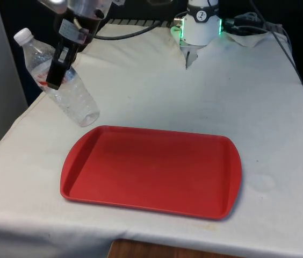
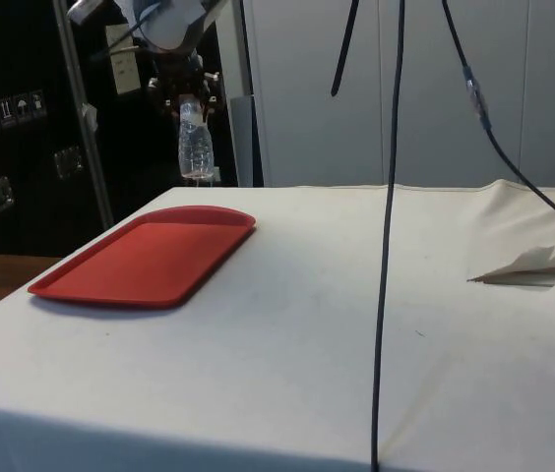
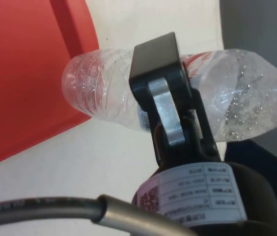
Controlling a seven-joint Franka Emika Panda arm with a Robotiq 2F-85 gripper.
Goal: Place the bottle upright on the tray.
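Front view, bottle: the clear, ribbed plastic bottle with a white cap [image 1: 60, 80] is held in the air, tilted, cap up towards the front view's left and base down towards the tray, above the far left part of the surface.
Front view, hand: the black two-finger hand [image 1: 55, 75] is clamped across the bottle's middle, over its label band; one black finger [image 1: 58, 67] lies along the near face of the bottle.
Front view, tray: the flat red plastic tray with rounded corners [image 1: 151, 171] lies on the white-clothed surface [image 1: 259, 107], near the front edge; the bottle's base hangs just beyond its far left corner, not touching it.
Side view, bottle: the bottle [image 2: 195, 143] hangs above the surface beyond the tray's far end and looks close to upright from here, cap at the top.
Side view, hand: the hand [image 2: 190, 96] grips the bottle from above.
Side view, tray: the red tray [image 2: 145, 256] rests flat on the cloth [image 2: 356, 295], nothing on it.
Wrist view, hand: one black finger with a grey metal pad [image 3: 165, 110] presses against the bottle's side; the hand [image 3: 170, 101] is closed on it.
Wrist view, bottle: the bottle [image 3: 99, 91] lies crosswise under the finger, droplets inside its wall, its base end over the tray's red edge [image 3: 25, 73].
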